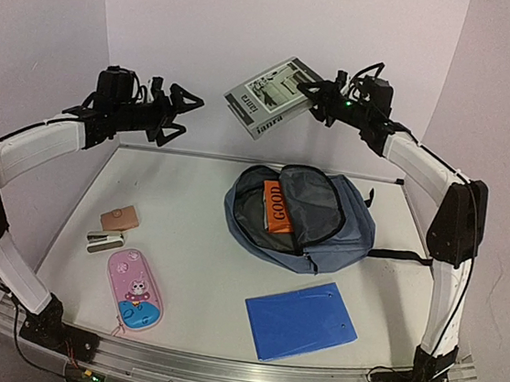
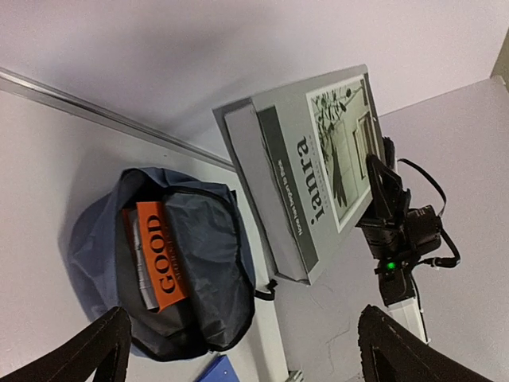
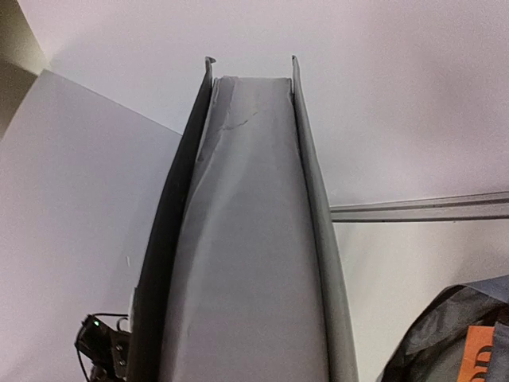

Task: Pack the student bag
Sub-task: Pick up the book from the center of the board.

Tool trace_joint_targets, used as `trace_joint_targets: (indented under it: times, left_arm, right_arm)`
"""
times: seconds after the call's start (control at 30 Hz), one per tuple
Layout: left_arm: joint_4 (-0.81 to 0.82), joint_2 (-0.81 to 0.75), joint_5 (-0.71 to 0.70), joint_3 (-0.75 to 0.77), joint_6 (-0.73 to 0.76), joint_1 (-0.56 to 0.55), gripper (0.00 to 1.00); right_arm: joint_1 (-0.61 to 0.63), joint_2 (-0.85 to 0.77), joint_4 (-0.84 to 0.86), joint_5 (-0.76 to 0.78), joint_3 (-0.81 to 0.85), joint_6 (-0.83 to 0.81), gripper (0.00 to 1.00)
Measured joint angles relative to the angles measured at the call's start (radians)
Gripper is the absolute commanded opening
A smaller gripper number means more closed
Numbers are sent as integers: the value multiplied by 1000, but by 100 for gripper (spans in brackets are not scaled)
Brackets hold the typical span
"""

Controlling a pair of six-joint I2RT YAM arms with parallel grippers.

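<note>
While the right gripper (image 1: 314, 93) pinches a grey book (image 1: 267, 97) above the far edge of the table (image 1: 201, 259), the left gripper (image 1: 190, 117) hangs spread wide; the student bag (image 1: 352, 232) lies open below.

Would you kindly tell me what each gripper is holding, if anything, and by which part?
The right gripper grips the grey book by one edge, aloft; the left gripper is open and empty.

bag (image 1: 343, 231): unzipped, mid-table, orange book (image 1: 276, 206) inside
right gripper (image 1: 310, 91): clamps grey book (image 1: 267, 98), high above bag
left gripper (image 1: 188, 116): jaws spread, raised, nothing held
left side: tan box (image 1: 119, 218), stapler (image 1: 104, 241), pink case (image 1: 135, 290)
front: blue folder (image 1: 301, 320)
</note>
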Motion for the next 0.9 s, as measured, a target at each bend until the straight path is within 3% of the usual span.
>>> trace_joint_targets:
  times: [0.2,0.4,0.53,0.8,0.83,0.9]
  left_arm:
    - [210,101,8,31,-130,-75,100]
    - [342,200,14,61,-239,-83,96]
    - [426,232,25,71,-291,-83,82]
    - [610,290,41,80,-410,-85,38]
    - [626,297,46,80,-422,-84,34]
    - [649,305,52,80,-442,-84,27]
  right_arm:
    - [35,-32,87,34,-55,131,22]
    - [62,-74,129,38,-109,190,22]
    - [69,-100,150,43,-158,202,22]
    - [89,-140,215,41,-269,226,25]
    - [90,-143,221,47,-277,226,30]
    - [90,-145,232,51,-288,228,49]
